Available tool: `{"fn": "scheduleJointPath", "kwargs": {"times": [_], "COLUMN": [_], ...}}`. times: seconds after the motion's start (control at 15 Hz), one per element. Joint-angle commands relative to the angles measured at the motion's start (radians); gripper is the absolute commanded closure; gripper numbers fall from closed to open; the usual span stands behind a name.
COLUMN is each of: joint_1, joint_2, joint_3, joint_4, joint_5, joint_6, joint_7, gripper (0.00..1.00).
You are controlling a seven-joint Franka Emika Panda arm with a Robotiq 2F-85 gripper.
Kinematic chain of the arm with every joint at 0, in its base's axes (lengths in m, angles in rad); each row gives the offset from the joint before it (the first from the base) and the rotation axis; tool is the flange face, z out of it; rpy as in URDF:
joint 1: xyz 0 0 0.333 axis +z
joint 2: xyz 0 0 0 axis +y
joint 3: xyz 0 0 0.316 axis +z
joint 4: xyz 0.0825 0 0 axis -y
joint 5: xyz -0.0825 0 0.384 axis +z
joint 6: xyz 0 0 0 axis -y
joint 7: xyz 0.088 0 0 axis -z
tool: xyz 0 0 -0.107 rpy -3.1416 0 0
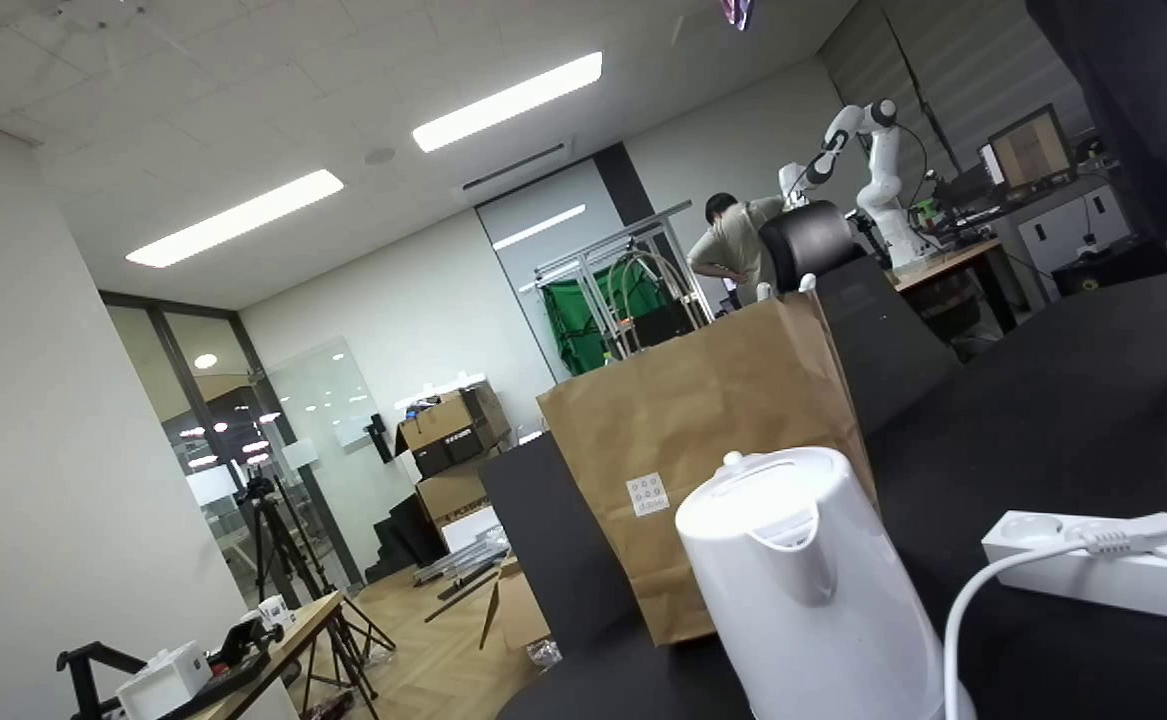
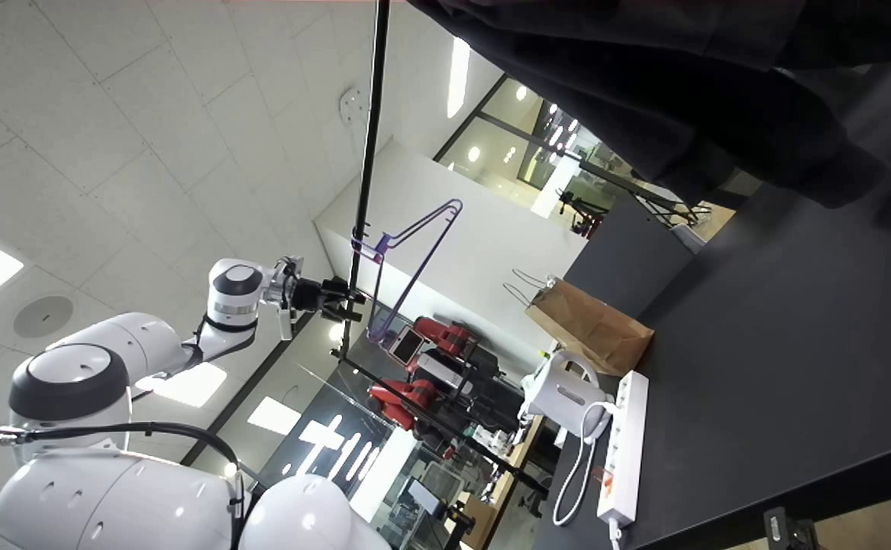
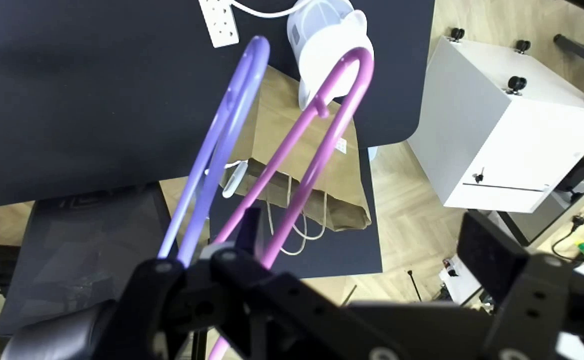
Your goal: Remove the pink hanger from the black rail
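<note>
Pink hanger (image 3: 314, 175), to be removed from the rail (image 2: 369, 137); apparently still hung there, beside the purple hanger (image 3: 218, 161) and close to the claw (image 3: 369, 232). Claw: spread wide, with no object pinched; presumably set so to admit the slender bars of the pink hanger before pinching. Stands near the rail at the end of the arm (image 2: 109, 340), probably to grip close to the hook and lift it clear. Likely needs a sideways shift first, without snagging the purple hanger. Note the bag (image 2: 598, 325), kettle (image 2: 560, 409) and strip (image 2: 623, 451) on the table (image 2: 781, 344) below, with no evident role.

Hidden or unclear: in the wrist view, part of the pink hanger behind the claw, hook not distinguishable. Cannot tell contact from mere overlap at one finger (image 3: 250, 230). In an exterior view, the hangers (image 2: 382, 244) largely overlapping, with colours hard to separate. In an exterior view, only a hanger tip (image 1: 738, 12), cut off by the top edge; cannot say from which hanger. Dark shape (image 2: 720, 114) at the upper right of an exterior view: too dim and cropped to identify.
</note>
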Motion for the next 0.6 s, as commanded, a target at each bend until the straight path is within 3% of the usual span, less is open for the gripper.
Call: {"fn": "scheduleJointPath", "kwargs": {"times": [0.0,0.53], "joint_1": [0.008,0.011], "joint_2": [0.020,0.060], "joint_3": [0.006,-0.001], "joint_4": [0.000,0.000], "joint_5": [-0.022,-0.035], "joint_6": [0.055,0.074], "joint_7": [0.045,0.059], "gripper": [0.00,0.00]}}
